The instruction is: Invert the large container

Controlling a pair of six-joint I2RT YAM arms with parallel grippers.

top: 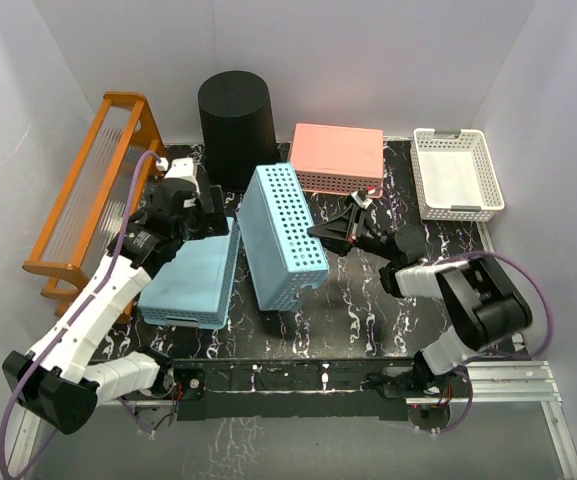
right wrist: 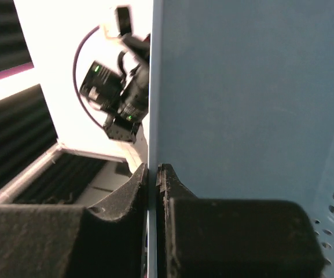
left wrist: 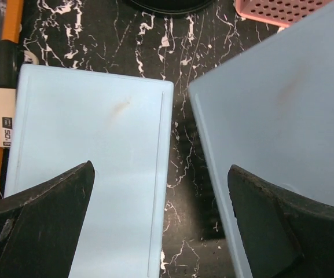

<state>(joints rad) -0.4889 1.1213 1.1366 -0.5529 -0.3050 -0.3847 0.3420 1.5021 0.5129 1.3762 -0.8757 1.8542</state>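
A black round bucket (top: pixel 236 125) stands at the back of the table with a flat black face upward; only its lower edge (left wrist: pixel 167 3) shows in the left wrist view. My left gripper (top: pixel 211 215) is open and empty in front of the bucket, and in the left wrist view it (left wrist: pixel 161 174) hangs over the gap between two blue baskets. My right gripper (top: pixel 320 232) is shut on the edge of the large container, the tilted blue basket (top: pixel 280 235), whose thin wall (right wrist: pixel 248 98) is pinched between the fingers (right wrist: pixel 153 174).
A second blue basket (top: pixel 193 280) lies upside down at the left (left wrist: pixel 91 145). A pink basket (top: pixel 336 157) lies upside down at the back. A white basket (top: pixel 456 173) stands at the back right. An orange rack (top: pixel 98 190) lines the left side.
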